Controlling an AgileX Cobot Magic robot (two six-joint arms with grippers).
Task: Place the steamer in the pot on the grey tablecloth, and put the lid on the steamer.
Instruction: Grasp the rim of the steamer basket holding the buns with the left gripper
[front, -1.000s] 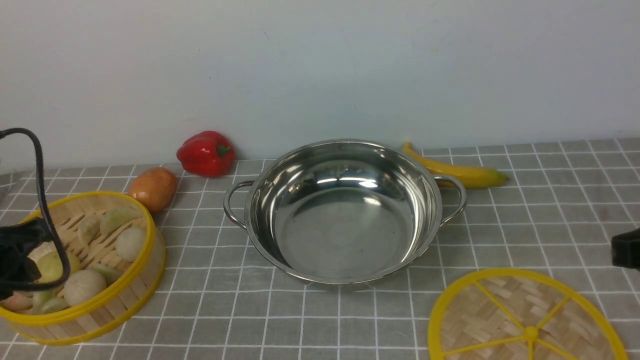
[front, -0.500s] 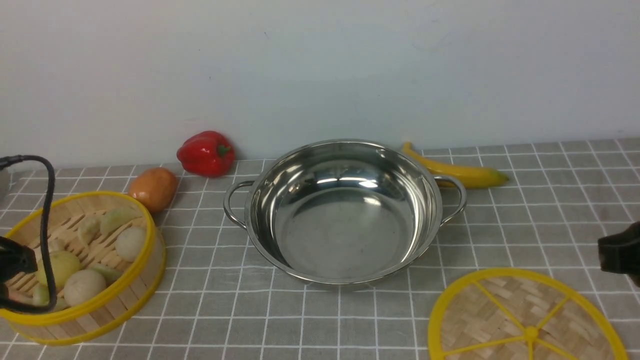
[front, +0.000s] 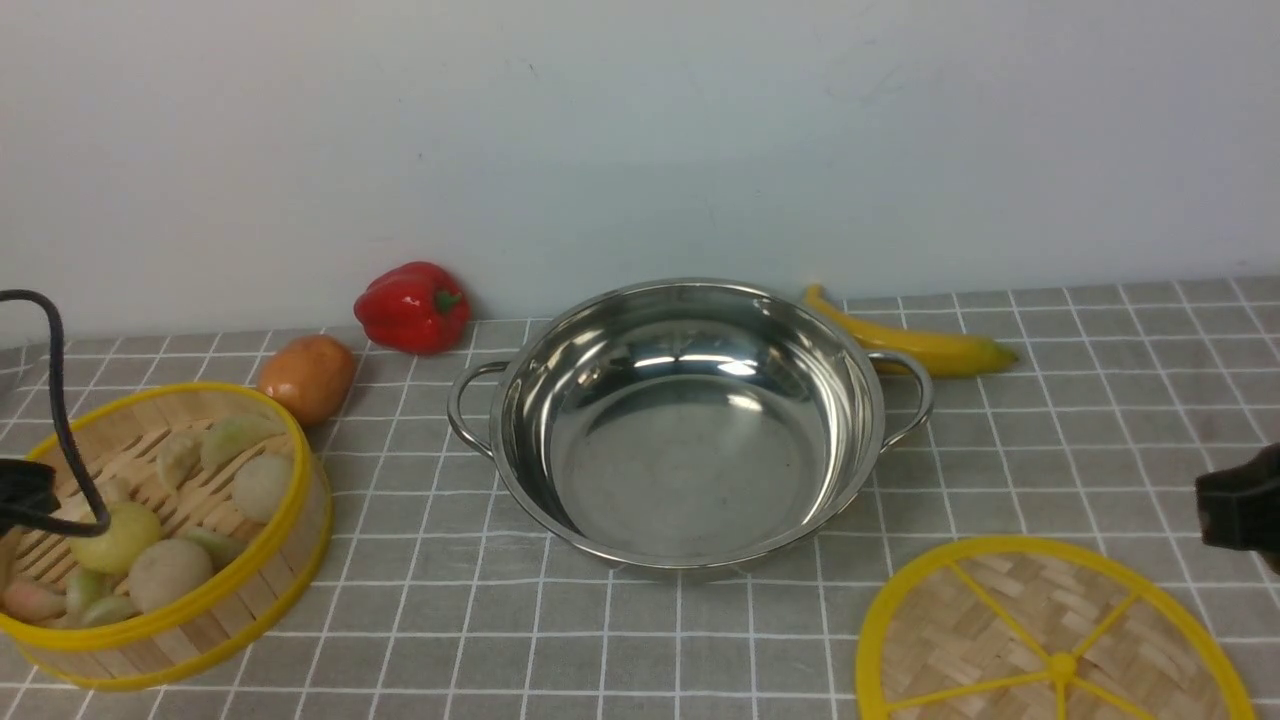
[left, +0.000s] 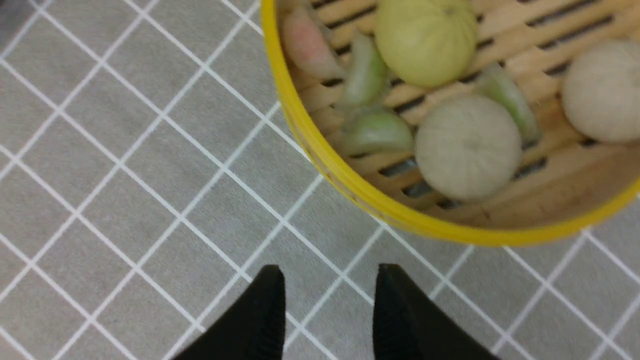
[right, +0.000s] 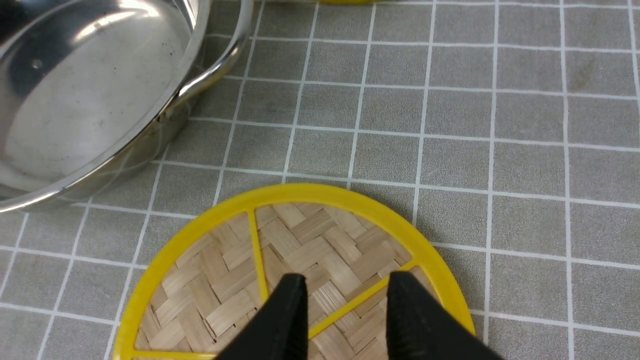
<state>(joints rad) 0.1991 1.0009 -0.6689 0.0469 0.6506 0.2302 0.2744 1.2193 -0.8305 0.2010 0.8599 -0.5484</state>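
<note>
The steamer (front: 160, 530), a yellow-rimmed bamboo basket with buns and dumplings, sits at the front left of the grey tablecloth (front: 420, 600); it also shows in the left wrist view (left: 350, 185). The empty steel pot (front: 690, 420) stands in the middle. The lid (front: 1050, 640) lies flat at the front right. My left gripper (left: 327, 275) is open and empty over the cloth, just outside the steamer's rim. My right gripper (right: 345, 282) is open and empty above the lid (right: 280, 260), near its far edge. In the front view only dark bits of both arms show at the edges.
A red pepper (front: 412, 305) and a brown potato (front: 307, 377) lie behind the steamer near the wall. A banana (front: 915, 340) lies behind the pot's right handle (front: 905, 395). The left arm's black cable (front: 60, 420) loops over the steamer's left side.
My left arm has drawn back to the left off the steamer, uncovering the food. My right arm has shifted slightly left above the lid.
</note>
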